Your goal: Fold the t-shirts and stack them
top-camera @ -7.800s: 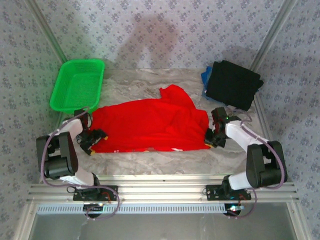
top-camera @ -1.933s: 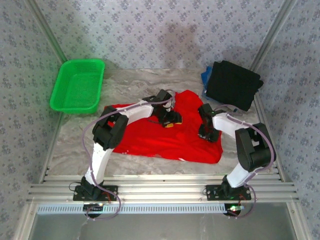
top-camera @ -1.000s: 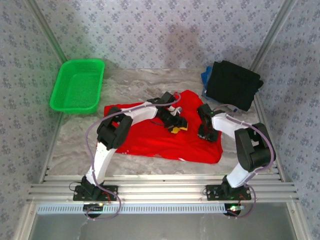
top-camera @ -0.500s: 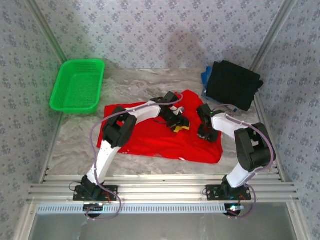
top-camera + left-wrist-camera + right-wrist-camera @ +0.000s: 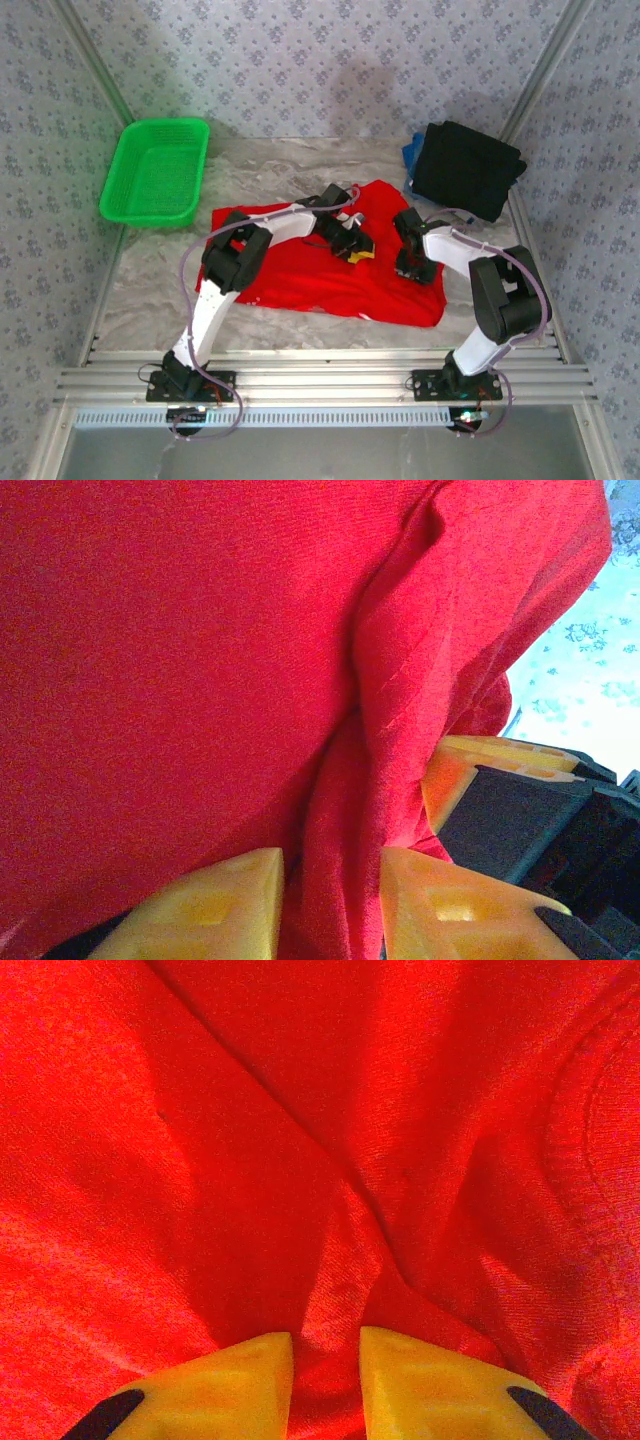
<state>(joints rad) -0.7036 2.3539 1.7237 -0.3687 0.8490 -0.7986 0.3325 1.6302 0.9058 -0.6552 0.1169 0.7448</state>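
The red t-shirt (image 5: 300,270) lies partly folded in the middle of the table. My left arm reaches across it, and my left gripper (image 5: 357,251) sits on its upper right part. In the left wrist view the left gripper (image 5: 330,900) is closing on a raised ridge of the red t-shirt (image 5: 180,660). A yellow pad (image 5: 468,770) of the right gripper pokes out beside the cloth there. My right gripper (image 5: 414,264) rests on the shirt's right edge. It (image 5: 325,1375) is part open around a fold of the red t-shirt (image 5: 300,1110). A folded black t-shirt (image 5: 466,170) lies on a blue one (image 5: 410,154) at the back right.
A green mesh basket (image 5: 156,170) stands at the back left. Bare marbled table (image 5: 150,290) shows to the left of and in front of the red shirt. Patterned walls and metal rails close the space on three sides.
My left gripper's jaws have narrowed onto the ridge of red cloth, after moving in from the shirt's left edge. The right arm has not moved.
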